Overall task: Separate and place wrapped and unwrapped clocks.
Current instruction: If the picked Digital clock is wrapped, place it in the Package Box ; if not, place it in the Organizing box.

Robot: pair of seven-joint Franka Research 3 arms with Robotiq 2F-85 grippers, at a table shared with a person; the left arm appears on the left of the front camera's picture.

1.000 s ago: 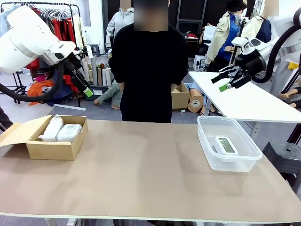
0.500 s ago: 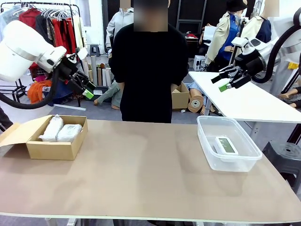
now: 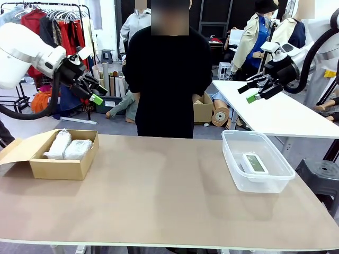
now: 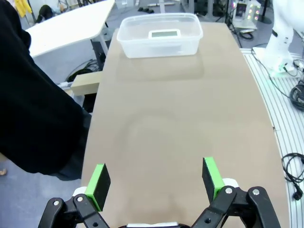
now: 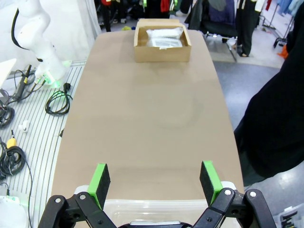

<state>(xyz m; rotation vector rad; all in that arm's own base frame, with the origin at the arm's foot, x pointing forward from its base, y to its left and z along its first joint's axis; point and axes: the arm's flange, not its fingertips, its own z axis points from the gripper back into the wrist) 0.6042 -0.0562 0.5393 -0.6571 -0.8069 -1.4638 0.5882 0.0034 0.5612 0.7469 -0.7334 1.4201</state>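
Two bubble-wrapped clocks (image 3: pixel 68 145) lie side by side in the brown cardboard box (image 3: pixel 59 165) at the table's left; the right wrist view shows the wrapped clocks (image 5: pixel 164 38) in that box at the far end. The bare white clock (image 3: pixel 255 163) with a grey screen lies in the clear plastic tub (image 3: pixel 239 172) at the right, and the bare clock (image 4: pixel 164 33) appears in the tub in the left wrist view. My left gripper (image 3: pixel 94 89) hangs open high above the box, holding nothing. My right gripper (image 3: pixel 256 90) is raised open above the tub, also holding nothing.
A person in black (image 3: pixel 167 74) stands at the far side of the tan table (image 3: pixel 164 196), arms at their sides. A white table (image 3: pixel 275 111) stands behind on the right. The box's flap (image 3: pixel 18 148) lies open to the left.
My left arm has swung upward and back, its gripper rising and moving slightly left above the box. The right arm, clocks and person have stayed put.
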